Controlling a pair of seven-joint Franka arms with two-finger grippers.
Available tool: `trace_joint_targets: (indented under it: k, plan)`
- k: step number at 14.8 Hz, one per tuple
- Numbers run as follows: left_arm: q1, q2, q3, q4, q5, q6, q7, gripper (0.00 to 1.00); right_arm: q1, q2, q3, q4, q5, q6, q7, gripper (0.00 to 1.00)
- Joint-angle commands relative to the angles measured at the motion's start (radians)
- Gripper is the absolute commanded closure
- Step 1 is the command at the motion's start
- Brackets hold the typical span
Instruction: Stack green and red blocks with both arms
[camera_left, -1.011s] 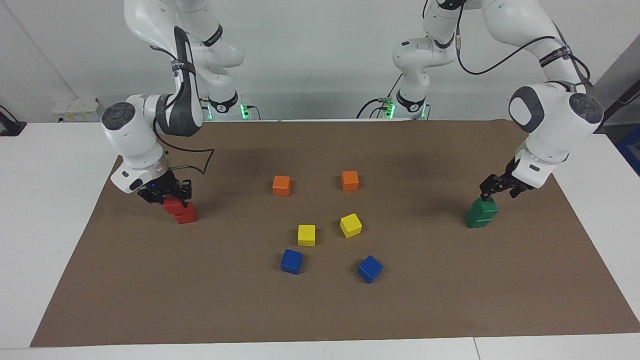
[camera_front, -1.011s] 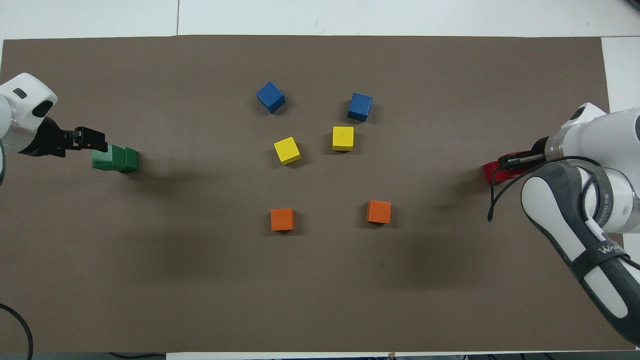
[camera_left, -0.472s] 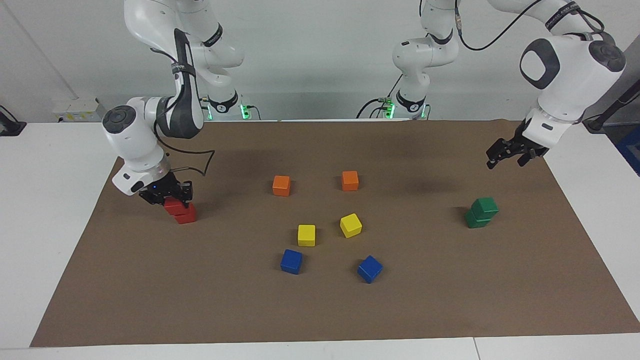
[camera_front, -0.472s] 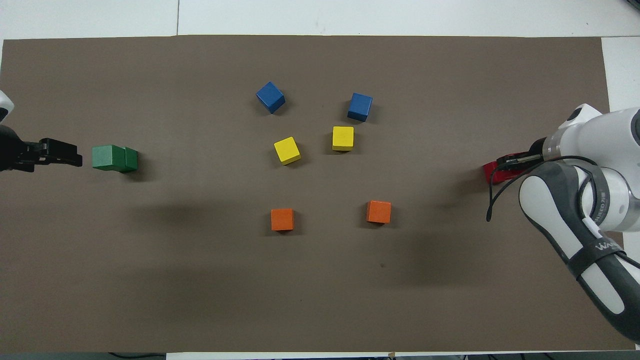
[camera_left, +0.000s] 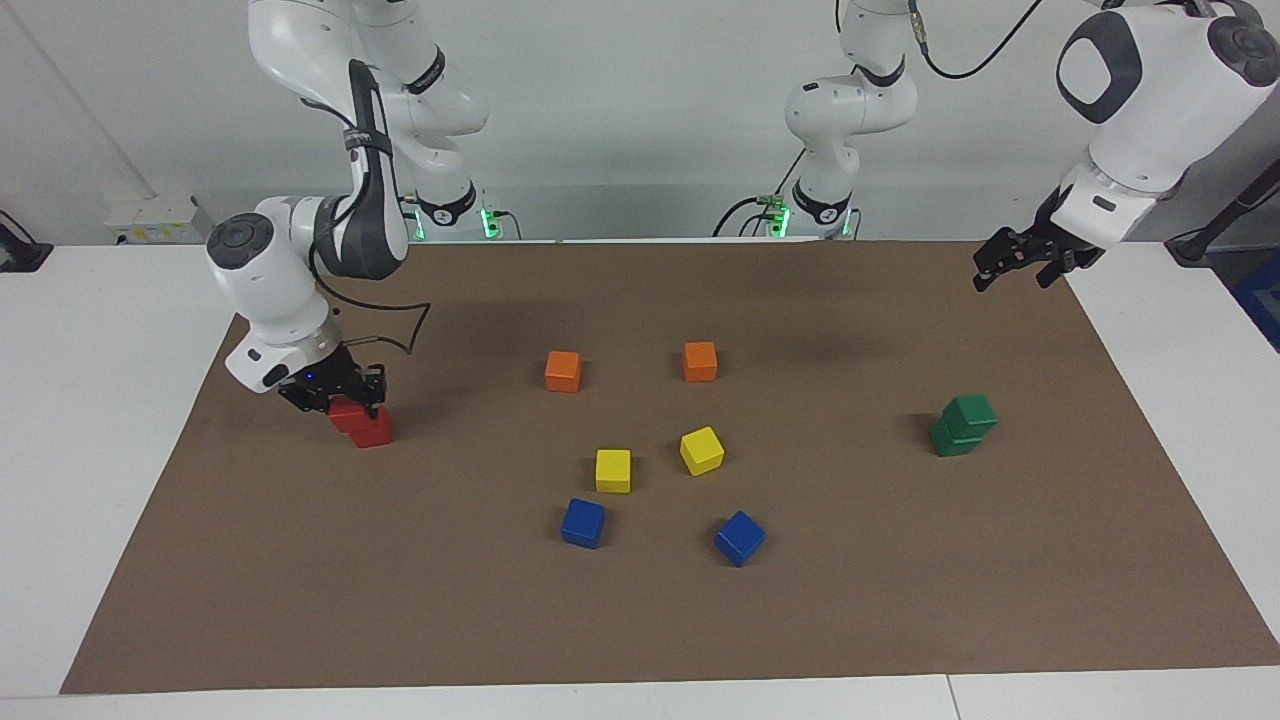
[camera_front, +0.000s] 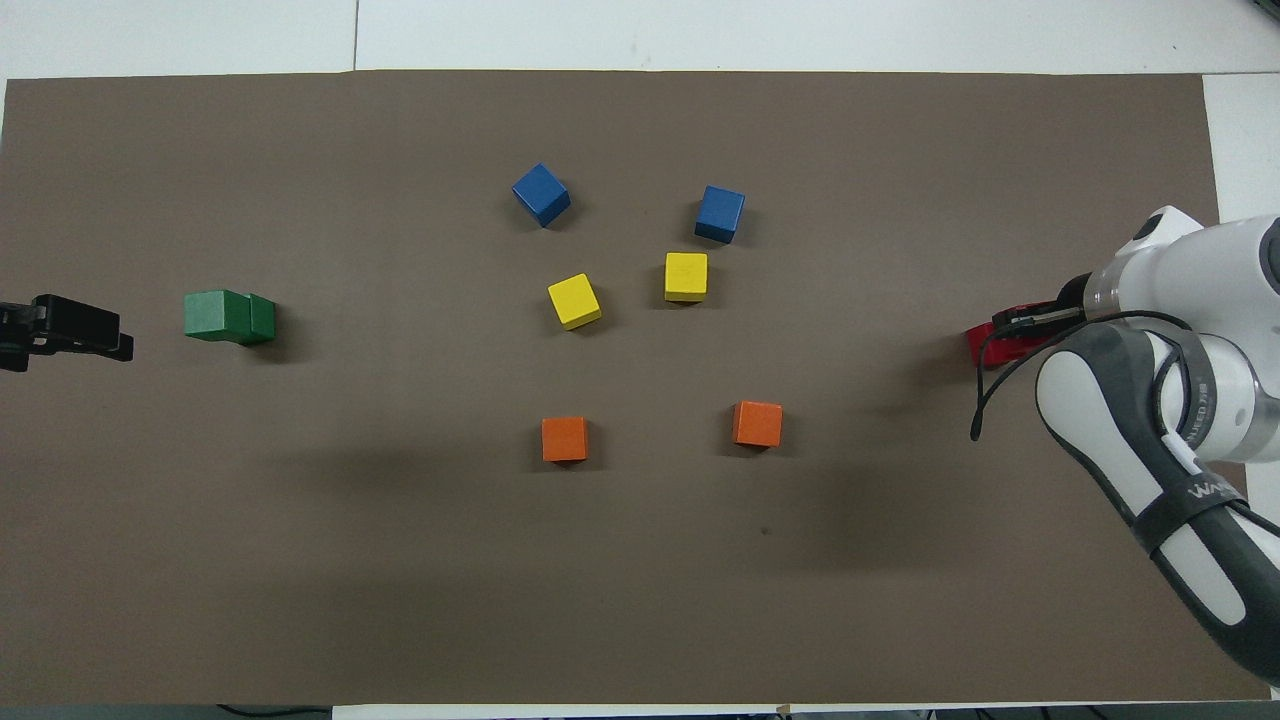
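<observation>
The two green blocks sit one on top of the other on the brown mat, toward the left arm's end of the table, well apart from the yellow blocks in the middle. The left gripper hangs high in the air over the mat's edge, with its fingers wide apart and nothing in them. The two red blocks also make a small pile, toward the right arm's end of the table, about as far from the yellow blocks as the green pile is. The right gripper is down on the top red block, and its fingers squeeze that block from both sides. Two orange blocks lie nearer to the robots than the yellow blocks. Two blue blocks lie farther from the robots than the yellow blocks.
</observation>
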Motion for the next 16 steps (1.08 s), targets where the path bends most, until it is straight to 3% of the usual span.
trace_joint_targets:
  k: [1,9,12,16]
  plan:
    - [-0.054,-0.046,0.006,-0.053,0.012,0.006,-0.009,0.0,-0.005,0.012,0.013,0.014,0.013,0.013,-0.04,1.0]
    - [-0.067,-0.037,0.009,-0.041,0.003,0.039,-0.014,0.0,0.004,0.01,0.012,0.009,0.014,0.013,-0.054,1.0]
    - [-0.068,0.012,0.009,0.037,0.002,0.032,-0.018,0.0,0.0,0.009,0.013,0.004,0.014,0.011,-0.055,1.0]
    - [-0.09,0.003,0.008,0.028,0.003,0.029,-0.076,0.0,-0.005,0.002,0.013,-0.005,0.014,0.006,-0.061,1.0]
